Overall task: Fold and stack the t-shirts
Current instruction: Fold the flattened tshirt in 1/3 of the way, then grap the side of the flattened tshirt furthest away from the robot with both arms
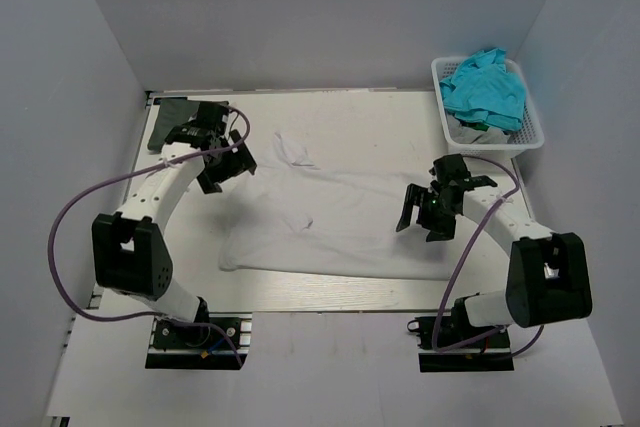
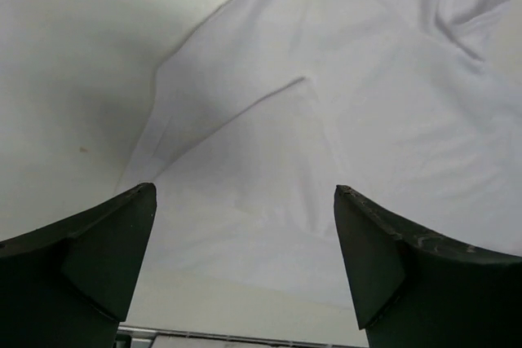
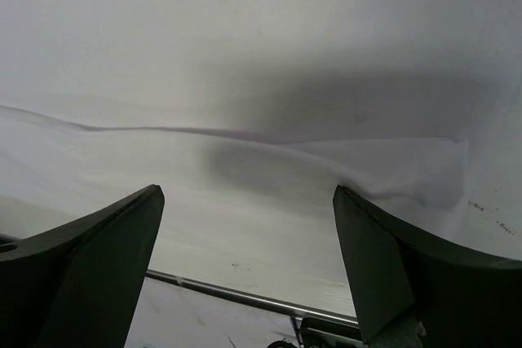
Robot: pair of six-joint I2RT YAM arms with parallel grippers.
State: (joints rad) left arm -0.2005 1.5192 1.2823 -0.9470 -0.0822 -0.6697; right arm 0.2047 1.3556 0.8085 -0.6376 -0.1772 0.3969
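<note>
In the overhead view, a white t-shirt [image 1: 330,222] lies spread across the middle of the table [image 1: 300,297], wrinkled, with a sleeve reaching toward the upper centre. The left gripper [image 1: 230,175] hangs over the shirt's upper left corner with its jaws apart and nothing between them. The right gripper [image 1: 422,225] hangs over the shirt's right part, its jaws also spread and empty. In the upper right corner a white lattice basket [image 1: 530,137] stands on the table, holding a heap of teal t-shirts [image 1: 485,87]. At the upper left, partly hidden behind the left arm, lies a dark grey-green t-shirt [image 1: 170,112].

In the left wrist view, the left gripper [image 2: 245,250] shows two dark fingers [image 2: 98,258] at the lower corners, wide apart and holding nothing. The white t-shirt [image 2: 342,103] fills the centre and right of the frame with soft creases, and its edge runs diagonally from the top toward the lower left. Bare table [image 2: 65,63] shows in the upper left.

In the right wrist view, the right gripper [image 3: 249,258] has its fingers [image 3: 90,266] well apart and empty. The white t-shirt [image 3: 163,55] covers most of the frame, with one long crease running across the middle and a shadow over it. A metal rail [image 3: 245,299] along the table's edge crosses the bottom between the fingers
</note>
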